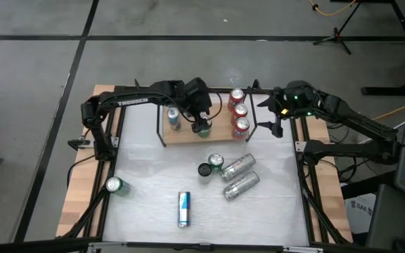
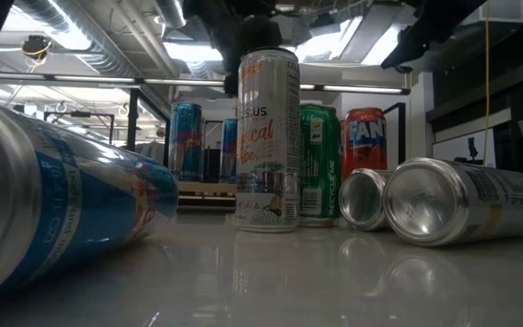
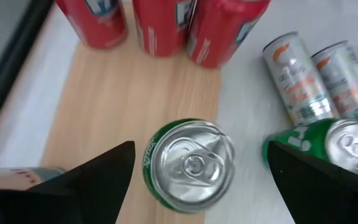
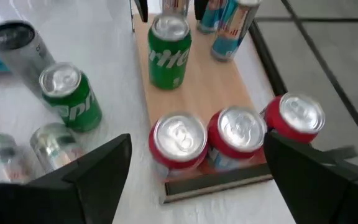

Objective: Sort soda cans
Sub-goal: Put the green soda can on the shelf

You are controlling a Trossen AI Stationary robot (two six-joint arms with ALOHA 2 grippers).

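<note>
Left claw (image 1: 201, 121) hangs right over the wooden board (image 1: 188, 133) at the back of the tabletop (image 1: 153, 183), fingers spread wide and gripping nothing. Directly beneath it stands a green Sprite can (image 3: 190, 163), upright on the board, free of both fingers. Blue-and-silver cans (image 1: 174, 118) stand just beside it on the board's left part. At the board's right end, three red cans (image 4: 235, 134) stand upright in a row, touching each other.

Right claw (image 1: 276, 116) waits off the board's right end, also released, holding nothing.

Out on the tabletop: another green can (image 1: 216, 162) upright beside a silver-white can (image 1: 204, 169) with a dark top, and two silver cans (image 1: 239, 176) lying on their sides next to them. A blue-and-silver can (image 1: 183, 209) lies flat near the front, and one green can (image 1: 114, 185) stands alone well off to the left.
</note>
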